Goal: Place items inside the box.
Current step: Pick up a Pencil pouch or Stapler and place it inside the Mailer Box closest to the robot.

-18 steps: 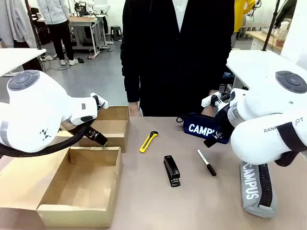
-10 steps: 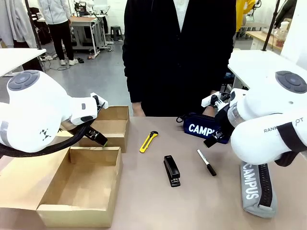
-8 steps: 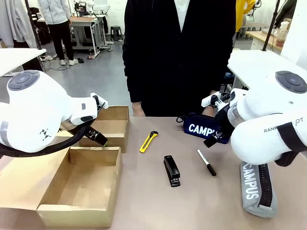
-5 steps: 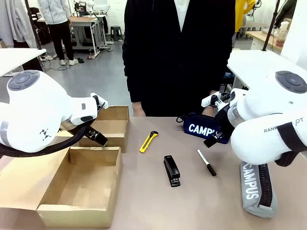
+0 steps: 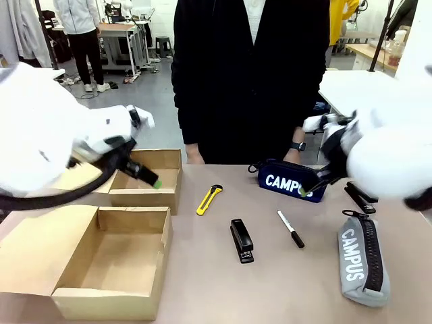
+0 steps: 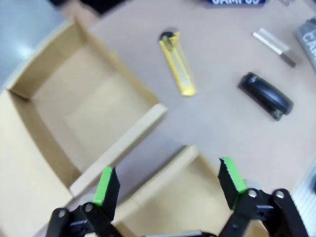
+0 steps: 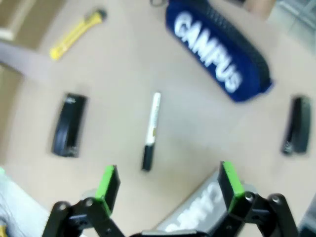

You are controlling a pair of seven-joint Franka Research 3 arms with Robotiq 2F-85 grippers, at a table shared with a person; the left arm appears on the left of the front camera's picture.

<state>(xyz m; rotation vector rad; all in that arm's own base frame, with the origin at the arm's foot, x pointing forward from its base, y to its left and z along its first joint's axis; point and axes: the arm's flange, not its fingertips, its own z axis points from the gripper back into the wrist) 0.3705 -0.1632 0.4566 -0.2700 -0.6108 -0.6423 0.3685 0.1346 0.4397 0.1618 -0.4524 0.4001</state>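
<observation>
On the tan table lie a yellow utility knife (image 5: 209, 199), a black stapler (image 5: 241, 240), a white marker with a black cap (image 5: 290, 229), a navy CAMPUS case (image 5: 290, 181) and a grey CAMPUS case (image 5: 361, 260). The open cardboard box (image 5: 108, 302) stands at the left. My left gripper (image 5: 145, 177) hangs open over the box's far part (image 6: 116, 148), with the knife (image 6: 178, 64) and stapler (image 6: 265, 95) beyond it. My right gripper (image 7: 169, 178) is open above the table, between the marker and the grey case. Both arms look blurred.
A person in black stands at the far edge, one hand behind the navy case. A small black object (image 5: 358, 196) lies on the table right of the navy case. A second shallow cardboard tray (image 5: 145, 196) sits behind the box.
Both arms have swung up and are blurred with motion. The left gripper shifted slightly right; the right arm lifted, uncovering the small black object and all of the grey case.
</observation>
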